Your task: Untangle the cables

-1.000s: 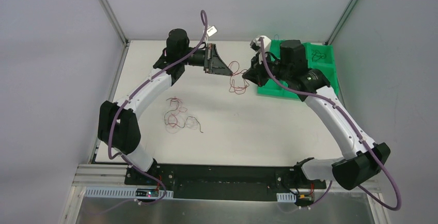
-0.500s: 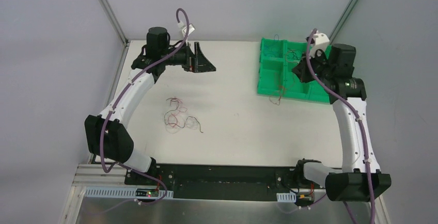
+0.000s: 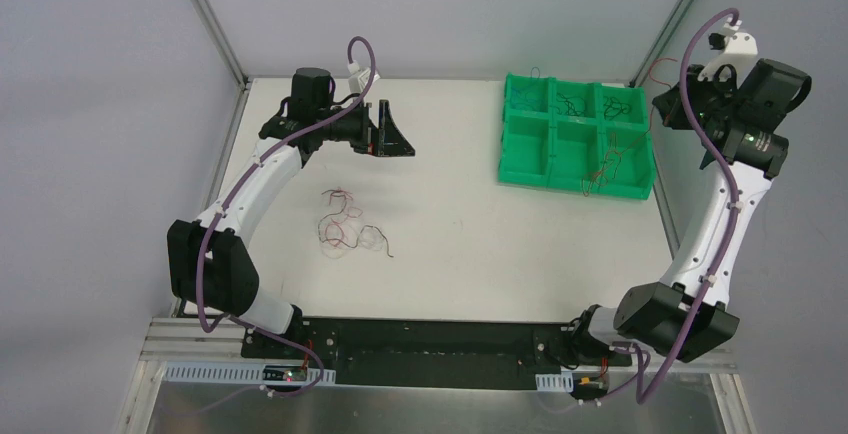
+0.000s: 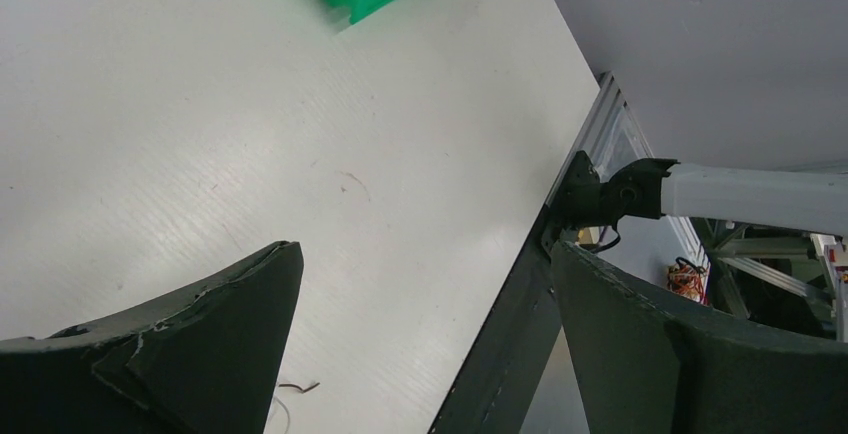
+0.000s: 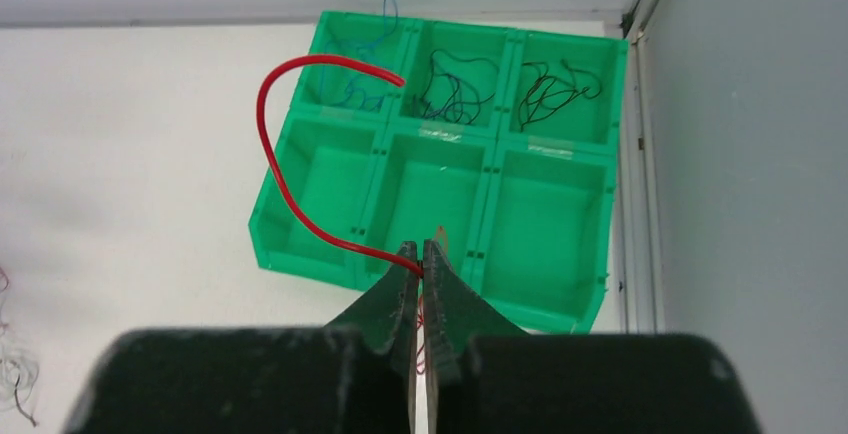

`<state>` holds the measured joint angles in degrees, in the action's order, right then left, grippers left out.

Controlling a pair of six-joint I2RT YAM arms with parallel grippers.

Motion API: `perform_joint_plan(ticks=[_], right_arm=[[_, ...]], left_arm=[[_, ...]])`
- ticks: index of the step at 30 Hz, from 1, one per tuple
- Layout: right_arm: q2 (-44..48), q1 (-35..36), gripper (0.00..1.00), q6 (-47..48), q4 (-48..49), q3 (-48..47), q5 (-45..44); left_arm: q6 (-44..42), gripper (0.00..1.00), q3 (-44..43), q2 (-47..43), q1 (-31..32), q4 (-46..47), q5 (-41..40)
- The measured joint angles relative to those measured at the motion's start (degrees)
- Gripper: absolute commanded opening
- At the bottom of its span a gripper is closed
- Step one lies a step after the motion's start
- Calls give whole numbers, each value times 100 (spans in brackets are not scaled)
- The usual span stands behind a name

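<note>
A loose bunch of thin red, black and whitish cables [image 3: 345, 224] lies on the white table left of centre. My left gripper [image 3: 392, 137] hovers behind it with its jaws wide open and nothing between them [image 4: 425, 254]; one cable end [image 4: 297, 388] shows by the left finger. My right gripper [image 3: 672, 106] is raised at the far right, above the green tray [image 3: 520, 179]. It is shut on a red cable [image 5: 268, 144] at its fingertips [image 5: 420, 254]. That red cable [image 3: 607, 166] dangles over the tray's front row.
The six-compartment tray [image 5: 300, 259] holds blue cables [image 5: 352, 74] and black cables [image 5: 452, 89] in its back row. The enclosure's metal posts and grey walls stand close behind and to the right. The dark base rail [image 4: 520, 314] runs along the table's near edge.
My right arm swung right and upward, carrying the red cable from the table's middle to above the tray. My left gripper opened wide and drew back to the left.
</note>
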<state>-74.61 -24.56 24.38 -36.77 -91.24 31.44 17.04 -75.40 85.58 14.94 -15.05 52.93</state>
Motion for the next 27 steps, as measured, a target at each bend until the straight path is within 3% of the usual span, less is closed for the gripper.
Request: perform_joint_plan(ticks=[15,27], right_arm=[[-1910,-529,0,-79,354,-1547,181],[-2815,-632,0,31,575,-1086,-33]], left_arm=[[-365,99,15,0,0,-306,-131],[-667,99,37,0,-46,-612,-262]])
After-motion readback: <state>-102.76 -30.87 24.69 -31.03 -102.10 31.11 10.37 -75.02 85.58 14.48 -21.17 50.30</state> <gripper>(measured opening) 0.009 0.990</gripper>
